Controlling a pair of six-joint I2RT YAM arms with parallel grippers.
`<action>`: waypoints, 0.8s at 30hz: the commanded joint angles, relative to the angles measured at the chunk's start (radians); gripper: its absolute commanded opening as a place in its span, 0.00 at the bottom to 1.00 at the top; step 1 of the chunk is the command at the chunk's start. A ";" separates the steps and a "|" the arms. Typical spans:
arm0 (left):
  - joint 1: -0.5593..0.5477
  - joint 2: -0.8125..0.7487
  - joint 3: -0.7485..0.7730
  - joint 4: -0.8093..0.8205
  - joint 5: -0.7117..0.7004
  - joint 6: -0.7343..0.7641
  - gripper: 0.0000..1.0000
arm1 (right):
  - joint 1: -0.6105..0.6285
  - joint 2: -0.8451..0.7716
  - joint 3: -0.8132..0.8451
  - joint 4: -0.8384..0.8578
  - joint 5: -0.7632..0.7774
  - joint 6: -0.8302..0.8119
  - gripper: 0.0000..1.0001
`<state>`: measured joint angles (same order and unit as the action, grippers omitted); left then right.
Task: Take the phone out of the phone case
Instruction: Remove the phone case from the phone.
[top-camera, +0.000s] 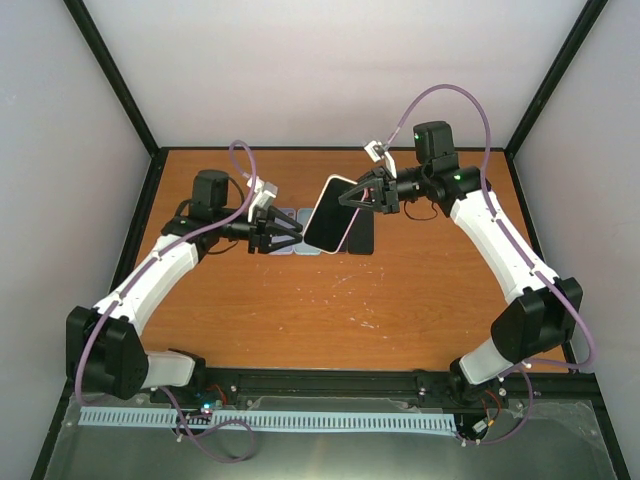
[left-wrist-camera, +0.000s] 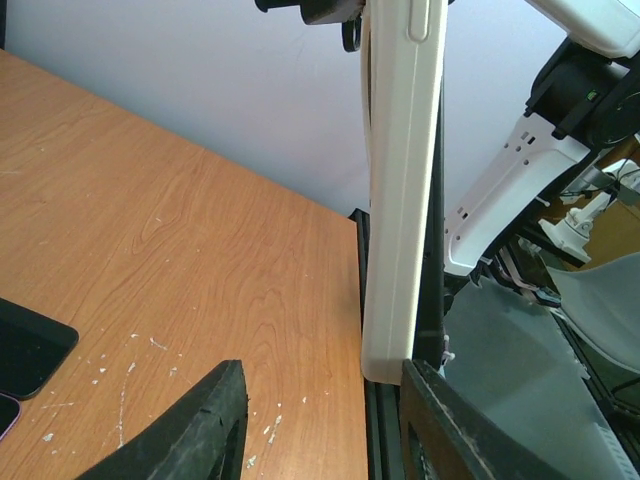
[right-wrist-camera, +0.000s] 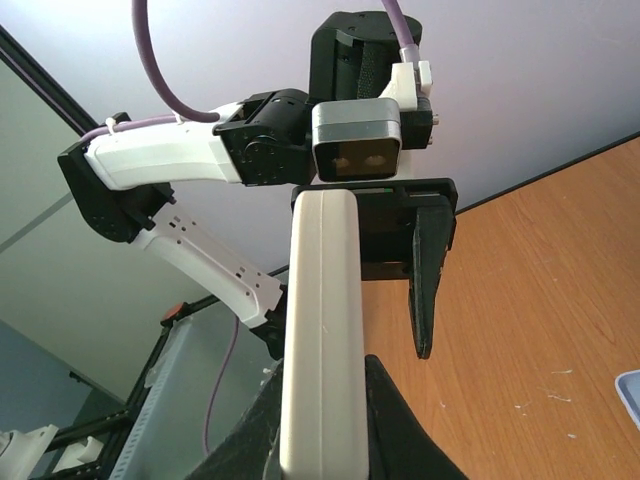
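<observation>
My right gripper (top-camera: 358, 197) is clamped on the phone (top-camera: 330, 215), which sits in its white case (left-wrist-camera: 400, 200), and holds it up off the table (top-camera: 400, 290), around the middle of the far side. The phone hangs tilted, with its dark screen toward the top camera and its lower end pointing at my left arm.

My left gripper (top-camera: 292, 238) is about half open and holds nothing. In my left wrist view the end of the case stands between the two fingers, close against one and well apart from the other. I cannot tell whether it touches.

A dark phone (top-camera: 366, 238) lies flat on the table beneath the raised one.
</observation>
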<state>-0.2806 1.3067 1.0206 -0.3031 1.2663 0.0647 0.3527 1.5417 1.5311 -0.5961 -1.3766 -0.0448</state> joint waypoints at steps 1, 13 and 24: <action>0.009 0.021 0.011 0.058 -0.071 -0.026 0.43 | 0.021 -0.006 0.029 -0.017 -0.118 -0.003 0.03; -0.003 0.028 0.009 0.073 -0.309 -0.064 0.39 | 0.054 0.004 0.050 0.004 -0.126 0.020 0.03; -0.047 0.061 0.057 0.134 -0.153 -0.069 0.34 | 0.072 0.033 0.064 -0.010 -0.129 0.004 0.03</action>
<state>-0.2970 1.3445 1.0210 -0.2634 1.0992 0.0086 0.3561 1.5776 1.5478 -0.5865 -1.2957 -0.0639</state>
